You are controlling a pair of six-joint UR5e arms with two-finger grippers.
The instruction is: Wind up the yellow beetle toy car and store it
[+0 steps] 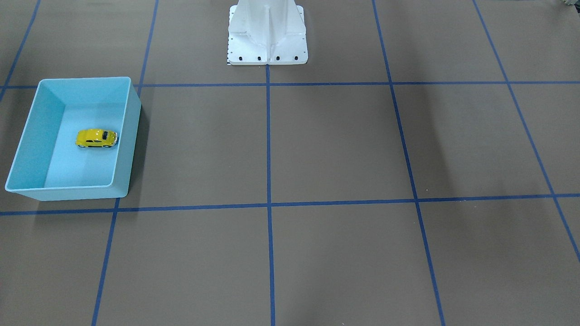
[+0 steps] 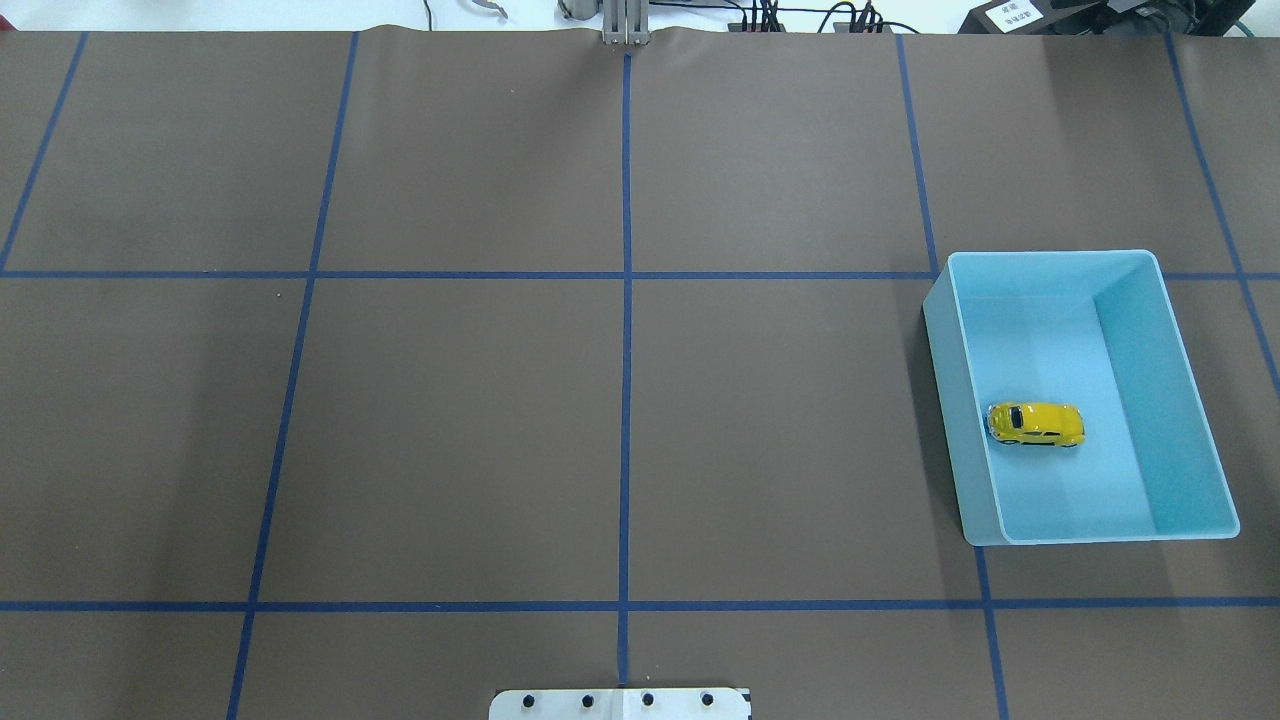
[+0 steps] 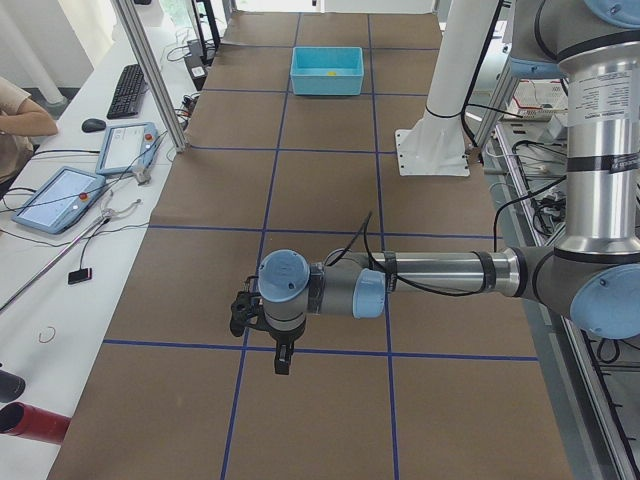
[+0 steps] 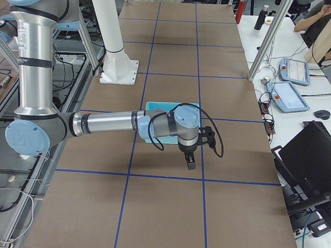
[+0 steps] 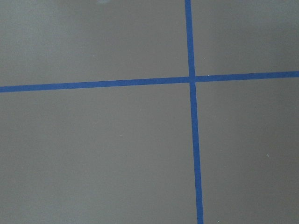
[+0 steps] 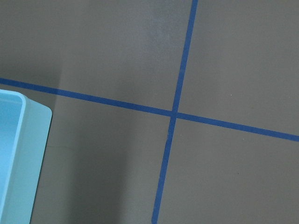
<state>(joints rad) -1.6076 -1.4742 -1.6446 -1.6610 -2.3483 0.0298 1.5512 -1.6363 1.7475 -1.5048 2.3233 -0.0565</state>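
Observation:
The yellow beetle toy car (image 1: pixel 96 138) (image 2: pixel 1036 424) rests on its wheels on the floor of the blue bin (image 1: pixel 27 136) (image 2: pixel 1195 400), near the bin's inner long wall. No gripper is near it in the front or overhead views. My left gripper (image 3: pixel 283 358) hangs above the brown mat, far from the bin (image 3: pixel 326 82). My right gripper (image 4: pixel 190 161) hovers beside the bin (image 4: pixel 165 105), whose corner (image 6: pixel 21 154) shows in the right wrist view. Both grippers show only in the side views, so I cannot tell whether they are open or shut.
The brown mat carries a blue tape grid (image 2: pixel 626 350). The white robot pedestal (image 1: pixel 267 40) stands at the robot's edge of the table. Tablets, a keyboard and cables (image 3: pixel 70 190) lie on a side desk where a person sits.

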